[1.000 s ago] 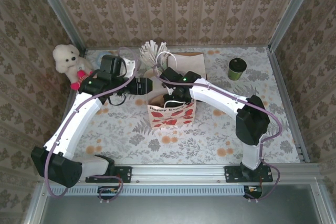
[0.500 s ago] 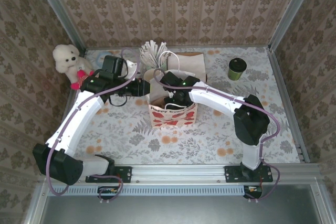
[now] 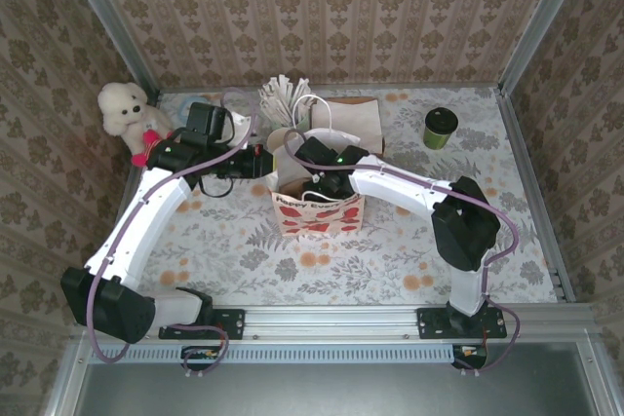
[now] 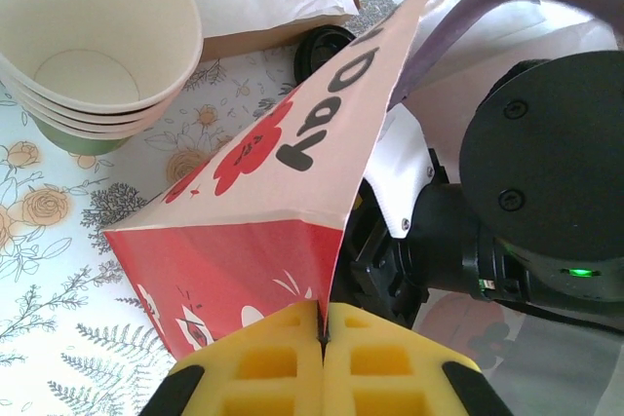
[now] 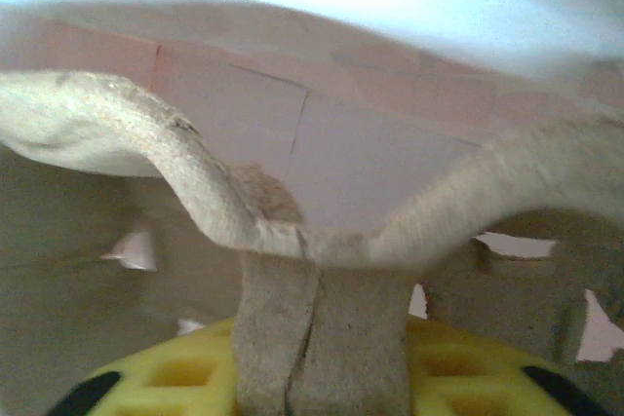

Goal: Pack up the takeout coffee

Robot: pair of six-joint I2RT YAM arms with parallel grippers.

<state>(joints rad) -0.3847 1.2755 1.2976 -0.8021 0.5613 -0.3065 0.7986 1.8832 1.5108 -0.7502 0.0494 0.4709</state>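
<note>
The takeout coffee (image 3: 441, 128), a dark green cup with a dark top, stands alone at the table's back right, far from both grippers. A red-and-white gift bag (image 3: 320, 211) stands upright mid-table. My left gripper (image 3: 276, 165) is shut on the bag's left rim; in the left wrist view its yellow pads (image 4: 263, 362) pinch the bag's edge (image 4: 327, 270). My right gripper (image 3: 318, 182) reaches down into the bag's mouth. In the right wrist view my right gripper (image 5: 314, 358) is partly open around a grey-brown cardboard strip (image 5: 317, 309) inside the bag.
A stack of cream-lined cups (image 4: 93, 46) stands just behind the bag's left side, with a flat black lid (image 4: 322, 46) beside it. A flat brown paper bag (image 3: 349, 120) and a white paper bundle (image 3: 283, 94) lie behind. A white teddy (image 3: 127, 114) sits at the back left.
My right gripper has sunk lower into the gift bag's mouth. The left gripper has closed on the rim, shifting only slightly.
</note>
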